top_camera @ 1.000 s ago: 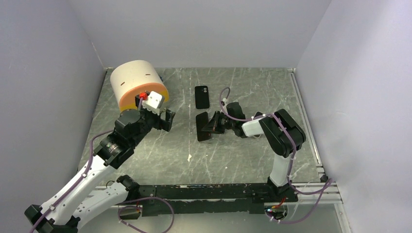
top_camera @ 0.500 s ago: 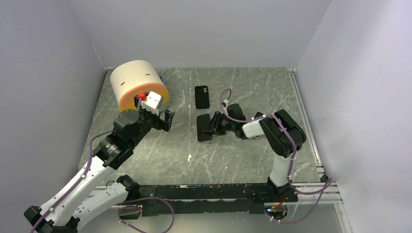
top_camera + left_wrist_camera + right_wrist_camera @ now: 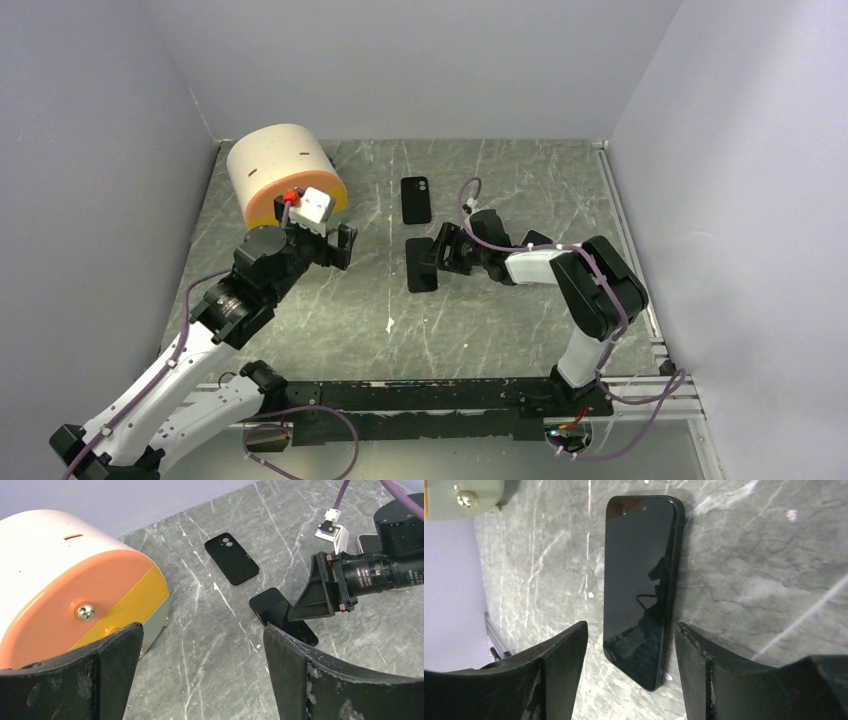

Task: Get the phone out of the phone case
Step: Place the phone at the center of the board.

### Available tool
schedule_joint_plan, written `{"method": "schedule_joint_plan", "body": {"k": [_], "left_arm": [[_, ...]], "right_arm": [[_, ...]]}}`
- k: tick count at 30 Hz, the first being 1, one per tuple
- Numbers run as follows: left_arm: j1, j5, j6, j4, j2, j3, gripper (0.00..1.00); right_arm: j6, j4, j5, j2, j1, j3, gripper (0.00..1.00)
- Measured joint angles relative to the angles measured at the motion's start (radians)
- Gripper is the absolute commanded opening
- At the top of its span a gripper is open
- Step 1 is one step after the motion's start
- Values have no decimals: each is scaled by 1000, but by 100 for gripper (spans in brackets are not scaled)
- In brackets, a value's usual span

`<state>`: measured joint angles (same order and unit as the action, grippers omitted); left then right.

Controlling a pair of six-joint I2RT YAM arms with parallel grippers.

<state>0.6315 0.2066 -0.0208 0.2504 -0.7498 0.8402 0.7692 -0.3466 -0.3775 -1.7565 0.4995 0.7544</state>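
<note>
Phone [image 3: 421, 264] and phone case [image 3: 416, 200] lie apart near the middle of the grey marbled tabletop [image 3: 500, 320], the case nearer the far edge and the phone just on its near side, a strip of bare stone between them.

The overhead view places the right gripper [image 3: 442, 250] low at the phone's right-hand long edge. It cannot show how the jaws stand there. The right wrist view does: the right gripper's fingers [image 3: 559, 665] are spread, one on each side of the phone's nearer end, with stone visible between each finger and the phone's edge. The phone lies flat with its dark glass up, and nothing is gripped.

The left wrist view shows the case's two camera openings and its matte black back. It also shows the right gripper from the side, its tip over the phone's edge.

The left gripper [image 3: 340, 245] hangs above the tabletop toward the left edge, jaws wide apart and empty. A cream-and-orange cylindrical device [image 3: 285, 175] lies on its side in the far left corner, and the wrist views show a screw in its flat end.
</note>
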Motion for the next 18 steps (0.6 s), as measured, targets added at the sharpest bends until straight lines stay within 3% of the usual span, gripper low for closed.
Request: {"method": "schedule_joint_plan", "body": {"k": [5, 11, 18], "left_arm": [[-5, 2, 0, 2, 0, 0, 94], [-13, 24, 37, 14, 0, 5, 94], [-48, 13, 68, 78, 2, 63, 94]], "right_arm": [[-33, 61, 58, 40, 2, 0, 78], [-85, 179, 130, 114, 6, -2, 98], [-173, 407, 305, 294, 0, 7, 99]]}}
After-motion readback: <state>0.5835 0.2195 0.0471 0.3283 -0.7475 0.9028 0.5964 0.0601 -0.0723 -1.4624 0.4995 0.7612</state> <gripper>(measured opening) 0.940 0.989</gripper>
